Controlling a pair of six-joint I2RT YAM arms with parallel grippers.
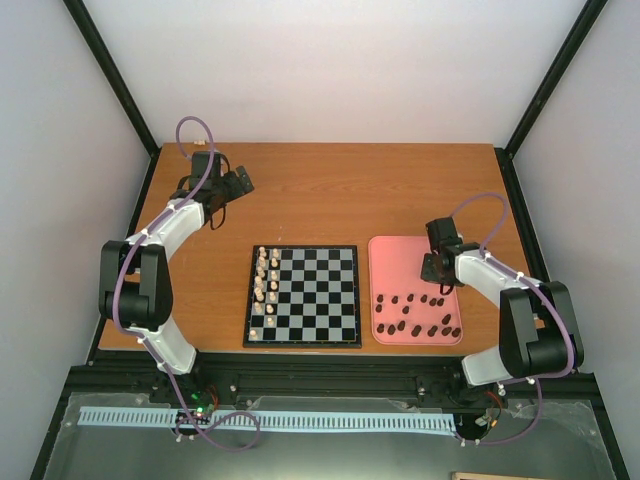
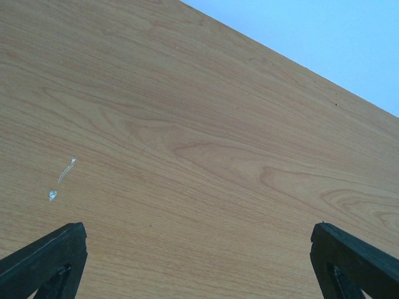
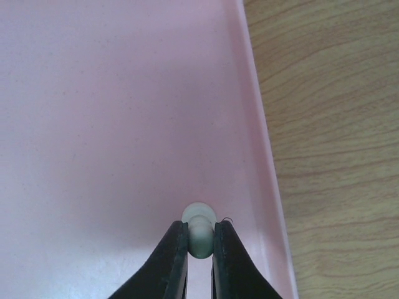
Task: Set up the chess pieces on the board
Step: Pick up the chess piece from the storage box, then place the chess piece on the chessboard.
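Note:
The board (image 1: 318, 296), black and light grey, lies at the table's middle front. Several pale cream chess pieces (image 1: 266, 280) stand in its two leftmost columns. Several dark brown chess pieces (image 1: 418, 314) lie scattered on the near half of the pink tray (image 1: 395, 262). My right gripper (image 1: 432, 270) hangs over the tray's right part; in the right wrist view the right gripper (image 3: 200, 240) is shut on a pale cream piece (image 3: 199, 232) standing on the tray floor near its right wall. My left gripper (image 1: 232, 186) is open over bare wood at the far left, with its fingertips (image 2: 53, 252) wide apart.
The tray's raised right wall (image 3: 257, 124) runs close beside the held piece, with wooden tabletop (image 3: 330, 124) beyond it. Black frame posts stand at the table's back corners. A small pale scratch (image 2: 62, 177) marks the wood under the left gripper.

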